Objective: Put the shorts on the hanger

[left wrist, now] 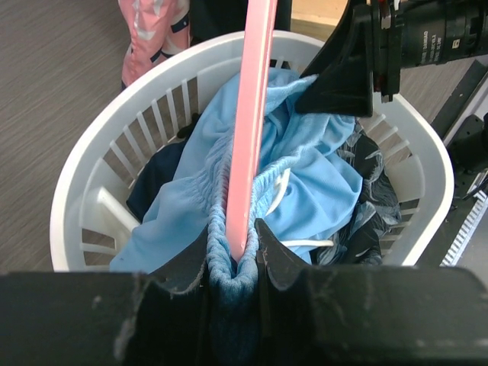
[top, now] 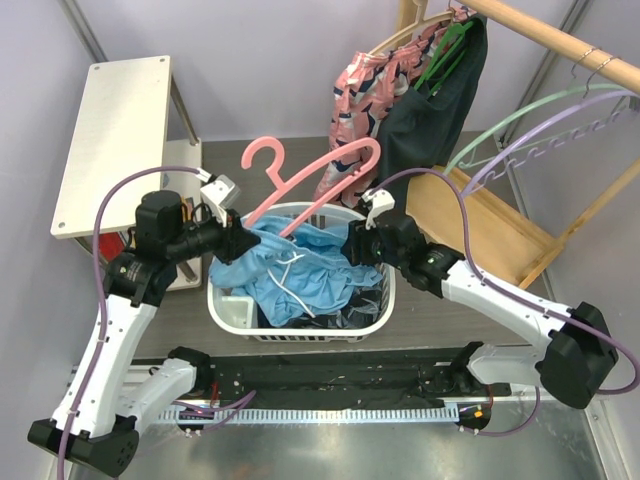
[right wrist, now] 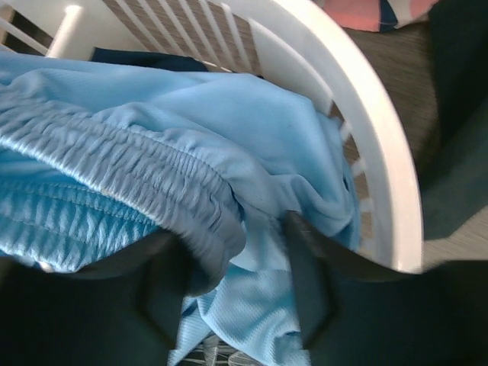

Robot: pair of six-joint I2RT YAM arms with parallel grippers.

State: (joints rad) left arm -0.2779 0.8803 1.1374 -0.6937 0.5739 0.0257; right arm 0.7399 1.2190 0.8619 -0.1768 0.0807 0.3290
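The sky-blue shorts lie bunched on top in the white laundry basket, white drawstring showing. The pink hanger leans out of the basket, hook up and to the back left. My left gripper is at the basket's left rim. In the left wrist view it is shut on a fold of the shorts' waistband with the hanger's bar pinched inside the fold. My right gripper is at the right rim. In the right wrist view it is open, with loose shorts fabric between the jaws.
Dark navy garments lie under the shorts in the basket. A wooden rack at the back right holds a pink patterned garment, a dark garment and a pale green and lavender hanger. A white shelf board stands at the left.
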